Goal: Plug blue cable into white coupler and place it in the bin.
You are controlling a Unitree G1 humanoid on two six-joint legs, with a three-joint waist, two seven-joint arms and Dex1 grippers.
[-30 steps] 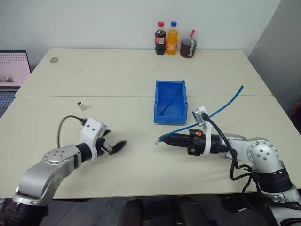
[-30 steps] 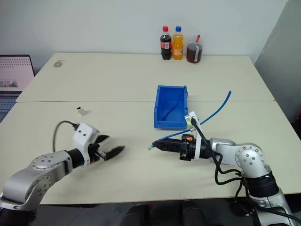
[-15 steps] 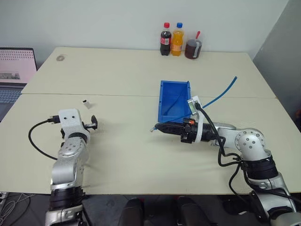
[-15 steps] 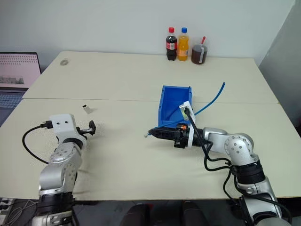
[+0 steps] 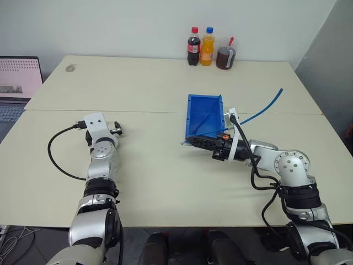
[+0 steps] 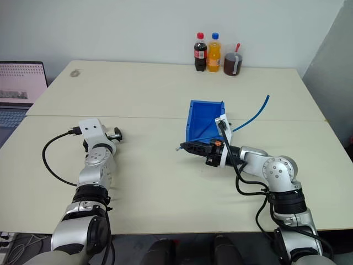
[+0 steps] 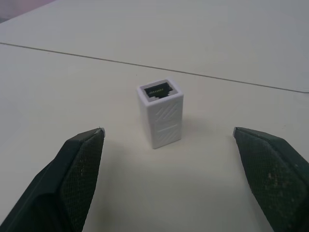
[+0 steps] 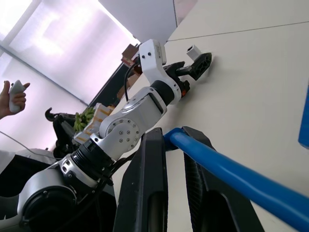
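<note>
Blue plastic, the bin (image 5: 203,118) sits open-topped mid-table, rigid and roomy enough for an easy drop. Just in front of it the right gripper (image 5: 191,141) is clamped on the cable (image 8: 227,177) near its plug end; the rest trails off behind, springy and light, so a hold close to the plug looks best for steering it. Well apart on the robot's left, the coupler (image 7: 161,113) stands upright on the table, socket up, between the wide-spread fingers of the left gripper (image 7: 174,145). It looks hard, smooth, feather-light and easily toppled; squeeze its flat sides.
</note>
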